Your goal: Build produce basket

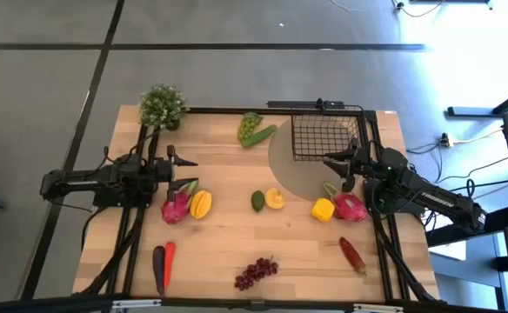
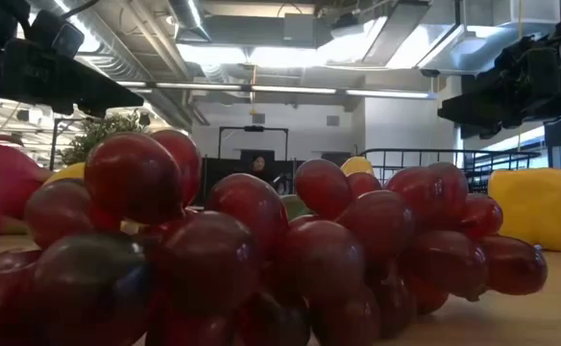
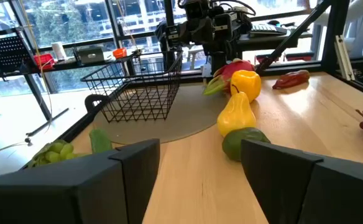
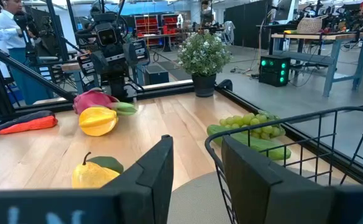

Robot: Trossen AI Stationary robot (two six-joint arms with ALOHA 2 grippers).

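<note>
Basket (image 1: 325, 135) upright, opening upward, long axis across table (image 1: 219, 239).

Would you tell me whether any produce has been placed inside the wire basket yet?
No, in the high view the basket holds nothing; only the grey mat shows through its mesh, and the green grapes lie on the table beside it.

Overhead down, low level view against purple grapes (image 2: 261, 250), wrists facing

light: bright, even, from ceiling strips (image 2: 261, 91)
glare: blown-out ceiling panels
blur: purple grapes (image 2: 261, 259) soft, too close
shadows: faint
</note>
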